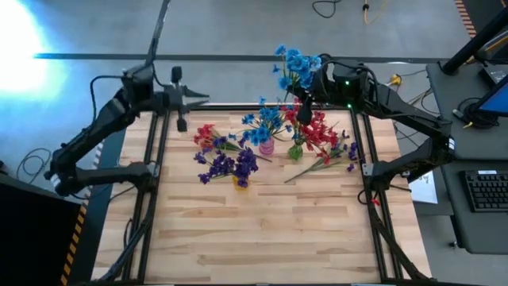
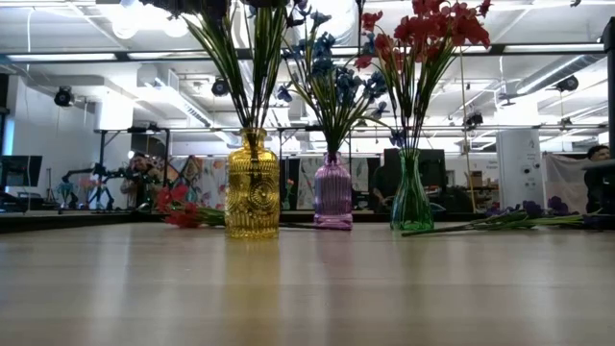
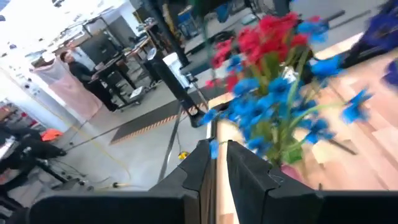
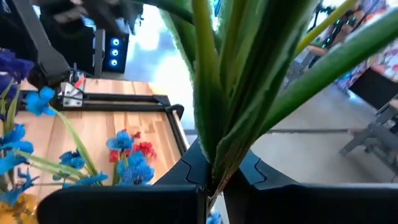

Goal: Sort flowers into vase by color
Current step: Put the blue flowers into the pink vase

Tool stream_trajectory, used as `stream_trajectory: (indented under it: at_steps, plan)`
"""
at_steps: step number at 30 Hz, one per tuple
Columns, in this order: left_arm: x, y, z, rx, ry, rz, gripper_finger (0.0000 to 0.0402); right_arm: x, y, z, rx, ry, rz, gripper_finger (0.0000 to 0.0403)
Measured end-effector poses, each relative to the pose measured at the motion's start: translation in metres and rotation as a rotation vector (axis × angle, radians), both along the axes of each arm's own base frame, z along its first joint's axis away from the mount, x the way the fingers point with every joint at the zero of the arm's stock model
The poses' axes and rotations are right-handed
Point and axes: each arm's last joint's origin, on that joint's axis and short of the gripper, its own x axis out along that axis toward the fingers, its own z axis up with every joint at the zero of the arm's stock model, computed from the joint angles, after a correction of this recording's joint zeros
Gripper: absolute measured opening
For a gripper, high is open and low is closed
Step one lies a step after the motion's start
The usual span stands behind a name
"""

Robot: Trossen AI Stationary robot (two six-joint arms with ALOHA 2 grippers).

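Three vases stand mid-table. A yellow one (image 2: 252,187) holds purple flowers (image 1: 234,164), a purple one (image 2: 333,197) holds blue flowers (image 1: 266,123), and a green one (image 2: 411,197) holds red flowers (image 1: 313,127). My right gripper (image 1: 306,98) is at the table's far edge, shut on a blue sprig (image 1: 295,65). My left gripper (image 1: 197,98) hovers at the far left corner, shut and holding nothing, and it points toward the vases. Loose red sprigs (image 1: 208,137) and purple sprigs (image 1: 333,157) lie flat on the table. My right gripper pinches the blue sprig's green stems and leaves (image 4: 214,155) between its two fingers, coming roughly level from the table's right side. The stems run on beyond the fingertips. The blue blooms (image 1: 298,63) are lifted clear, over the table's far edge.
A black frame rail (image 1: 238,106) runs round the wooden table. The near half of the tabletop (image 1: 254,238) is bare wood. Beyond the table are a keyboard (image 1: 486,191), cables and workshop stands, with a person (image 3: 68,68) far off in the room.
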Motion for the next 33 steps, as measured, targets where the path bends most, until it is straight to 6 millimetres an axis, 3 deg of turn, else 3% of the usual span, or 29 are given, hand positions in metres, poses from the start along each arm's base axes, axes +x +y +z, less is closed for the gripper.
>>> stream_trajectory:
  at_steps: [5, 17, 21, 23, 27, 33]
  plan:
    - [-0.011, 0.034, -0.023, -0.073, 0.012, -0.116, 0.0038, 0.002, -0.001, 0.009, -0.062, -0.073, 0.007, 0.0018]
    - [-0.007, 0.106, -0.08, -0.073, 0.058, -0.246, 0.0038, 0.008, -0.003, 0.01, -0.085, -0.108, 0.015, 0.0018]
    - [-0.004, 0.129, -0.1, -0.185, 0.033, -0.299, 0.0038, 0.008, -0.003, 0.009, -0.084, -0.107, 0.015, 0.0018]
    - [0.001, 0.139, -0.109, -0.323, 0.035, -0.282, 0.0038, 0.008, -0.003, 0.009, -0.085, -0.107, 0.015, 0.0018]
    - [0.012, 0.144, -0.127, -0.599, 0.048, -0.302, 0.0037, 0.008, -0.003, 0.008, -0.083, -0.104, 0.014, 0.0018]
    - [0.024, 0.139, -0.144, -0.604, 0.133, -0.267, 0.001, 0.008, -0.003, 0.007, -0.085, -0.098, 0.015, 0.0018]
